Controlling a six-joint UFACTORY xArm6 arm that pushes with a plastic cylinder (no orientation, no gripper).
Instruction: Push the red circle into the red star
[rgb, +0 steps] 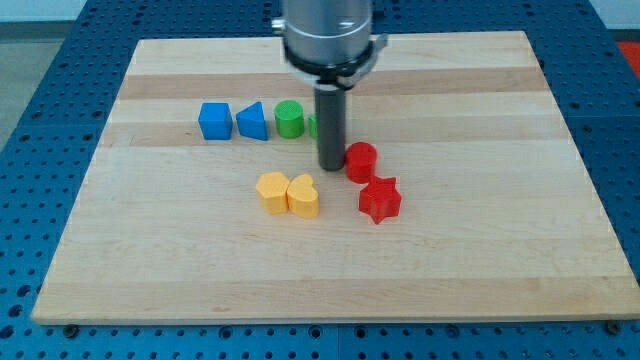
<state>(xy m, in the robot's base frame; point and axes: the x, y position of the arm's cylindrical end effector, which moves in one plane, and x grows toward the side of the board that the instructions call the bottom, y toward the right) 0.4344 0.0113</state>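
In the camera view, my tip (332, 166) is resting on the wooden surface (480, 260), sitting just to the view's left of the red circle (361, 161) and close to touching it. There is no gripper on this arm, only the straight dark rod, so nothing is being held. The red star (380, 199) is lying just below the red circle, toward the view's bottom and slightly right, nearly touching it. Two yellow blocks are sitting side by side and touching: a yellow hexagon (272, 191) and a yellow heart (304, 196). Along a row nearer the view's top are lying a blue cube (214, 120), a blue triangle (252, 121) and a green circle (289, 119); another green block (314, 125) is peeking out behind the rod, its shape hidden.
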